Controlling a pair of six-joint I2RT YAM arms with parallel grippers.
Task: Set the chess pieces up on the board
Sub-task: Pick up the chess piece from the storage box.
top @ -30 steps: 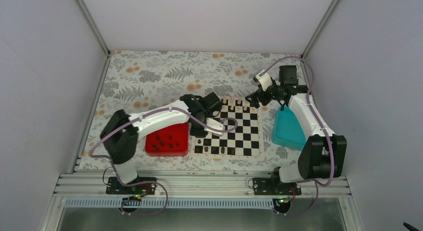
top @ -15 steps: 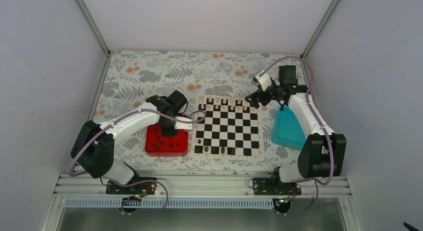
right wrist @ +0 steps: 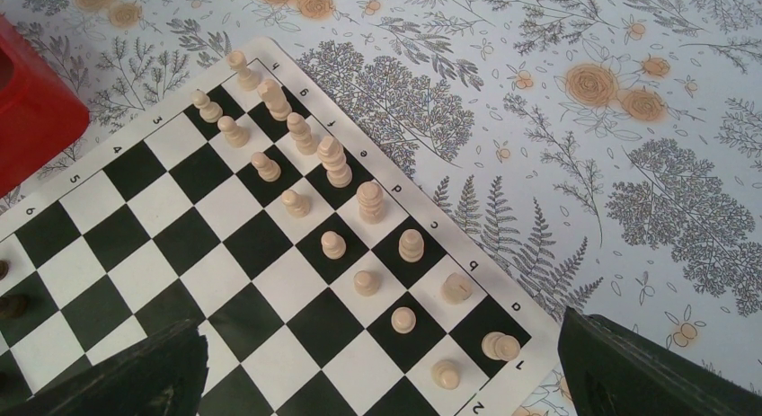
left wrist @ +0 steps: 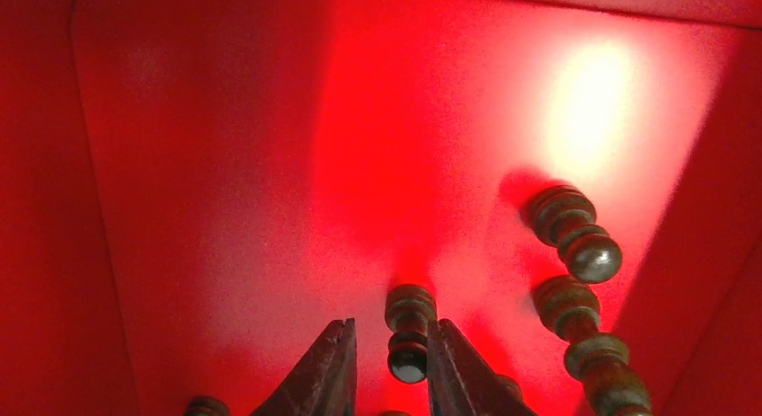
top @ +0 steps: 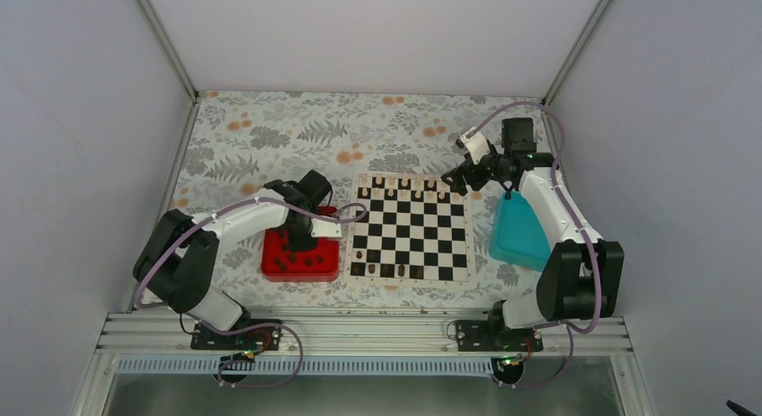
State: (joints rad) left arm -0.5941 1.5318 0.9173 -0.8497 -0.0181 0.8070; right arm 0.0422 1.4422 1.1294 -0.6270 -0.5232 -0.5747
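Few chess pieces (top: 359, 253) on board (top: 413, 229), lower edge; more wait in red tray (top: 301, 274). One lies between the spread left claw (left wrist: 392, 328), unclamped; right claw (top: 454, 180) gapes, empty.

We count sixteen pale pieces (right wrist: 333, 245), one board (top: 422, 232), one red tray (top: 301, 274), one teal tray (top: 518, 236), two arms (top: 243, 214); the dark chess pieces (left wrist: 409, 331) are too small to count.
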